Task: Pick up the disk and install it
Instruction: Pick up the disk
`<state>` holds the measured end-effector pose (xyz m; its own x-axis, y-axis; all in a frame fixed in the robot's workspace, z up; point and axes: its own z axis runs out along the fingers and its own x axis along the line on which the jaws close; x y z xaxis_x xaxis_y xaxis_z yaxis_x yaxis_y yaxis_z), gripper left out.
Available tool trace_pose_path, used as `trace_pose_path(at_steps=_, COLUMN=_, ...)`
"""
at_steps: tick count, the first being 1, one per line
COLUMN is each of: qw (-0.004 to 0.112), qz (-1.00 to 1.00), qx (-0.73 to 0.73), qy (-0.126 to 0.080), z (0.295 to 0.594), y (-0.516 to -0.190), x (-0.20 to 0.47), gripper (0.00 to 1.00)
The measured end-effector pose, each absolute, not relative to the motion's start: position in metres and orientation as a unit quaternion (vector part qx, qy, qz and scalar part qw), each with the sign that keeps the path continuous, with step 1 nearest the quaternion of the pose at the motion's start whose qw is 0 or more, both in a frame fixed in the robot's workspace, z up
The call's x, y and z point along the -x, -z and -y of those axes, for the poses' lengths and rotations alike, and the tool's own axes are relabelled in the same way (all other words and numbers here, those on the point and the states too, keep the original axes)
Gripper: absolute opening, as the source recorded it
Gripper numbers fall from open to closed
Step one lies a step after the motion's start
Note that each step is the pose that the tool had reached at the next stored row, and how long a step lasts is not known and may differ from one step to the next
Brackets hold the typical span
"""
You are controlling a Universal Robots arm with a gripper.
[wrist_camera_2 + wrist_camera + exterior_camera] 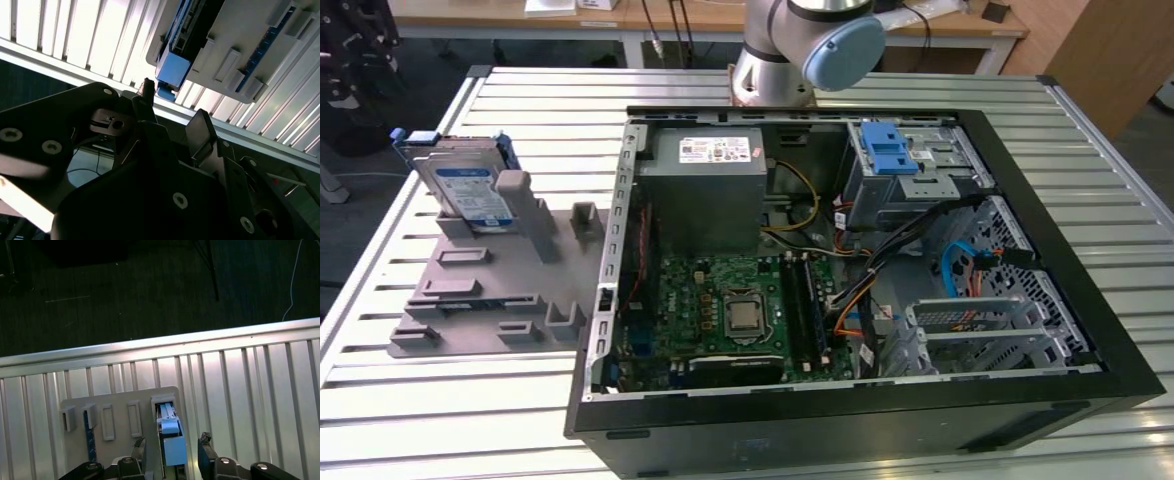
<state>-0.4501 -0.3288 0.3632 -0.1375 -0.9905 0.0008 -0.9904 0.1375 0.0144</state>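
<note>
The disk [467, 187] stands on edge in a slot of the grey plastic holder [480, 290] on the exterior view's left. It is silver, with a white and blue label and blue rails. In the first wrist view I look straight down on the disk's blue-railed top edge [169, 432] in the holder [117, 407]. My gripper [172, 452] hangs above it, open, one finger on each side and nothing between them. The second wrist view shows the gripper [174, 102] with its fingers apart, just short of the disk's blue end [172, 70].
An open computer case [1067, 400] lies on the slatted metal table [400, 420], to the right of the holder. Inside are a motherboard [734, 310], a grey power supply [707, 190] and a silver cage with a blue latch [894, 155]. The arm's base [781, 60] stands behind the case.
</note>
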Motion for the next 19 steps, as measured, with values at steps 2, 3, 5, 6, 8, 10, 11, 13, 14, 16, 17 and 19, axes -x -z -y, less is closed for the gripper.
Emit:
trace_pose_path(at_steps=2, qw=0.005, qz=0.754, qx=-0.657, qy=0.005, z=0.3288, y=-0.3627, x=0.4501, gripper=0.53)
trace_pose_path(at_steps=3, qw=0.005, qz=0.754, qx=-0.657, qy=0.005, z=0.3288, y=-0.3624, x=0.4501, gripper=0.53)
trace_pose_path(at_steps=5, qw=0.005, qz=0.754, qx=-0.657, qy=0.005, z=0.3288, y=-0.3618, x=0.4501, gripper=0.53)
trace_pose_path(at_steps=6, qw=0.005, qz=0.754, qx=-0.657, qy=0.005, z=0.3288, y=-0.3616, x=0.4501, gripper=0.53)
trace_pose_path(at_steps=8, qw=0.005, qz=0.754, qx=-0.657, qy=0.005, z=0.3288, y=-0.3610, x=0.4501, gripper=0.53)
trace_pose_path(at_steps=10, qw=0.005, qz=0.754, qx=-0.657, qy=0.005, z=0.3289, y=-0.3604, x=0.4501, gripper=0.53)
trace_pose_path(at_steps=11, qw=0.005, qz=0.754, qx=-0.657, qy=0.005, z=0.3289, y=-0.3601, x=0.4501, gripper=0.53)
trace_pose_path(at_steps=13, qw=0.005, qz=0.754, qx=-0.657, qy=0.005, z=0.3288, y=-0.3596, x=0.4501, gripper=0.53)
trace_pose_path(at_steps=14, qw=0.005, qz=0.754, qx=-0.657, qy=0.005, z=0.3288, y=-0.3593, x=0.4501, gripper=0.53)
trace_pose_path(at_steps=16, qw=0.005, qz=0.754, qx=-0.657, qy=0.005, z=0.3289, y=-0.3588, x=0.4501, gripper=0.53)
trace_pose_path(at_steps=17, qw=0.005, qz=0.754, qx=-0.657, qy=0.005, z=0.3288, y=-0.3585, x=0.4501, gripper=0.53)
trace_pose_path(at_steps=19, qw=0.005, qz=0.754, qx=-0.657, qy=0.005, z=0.3289, y=-0.3579, x=0.4501, gripper=0.53)
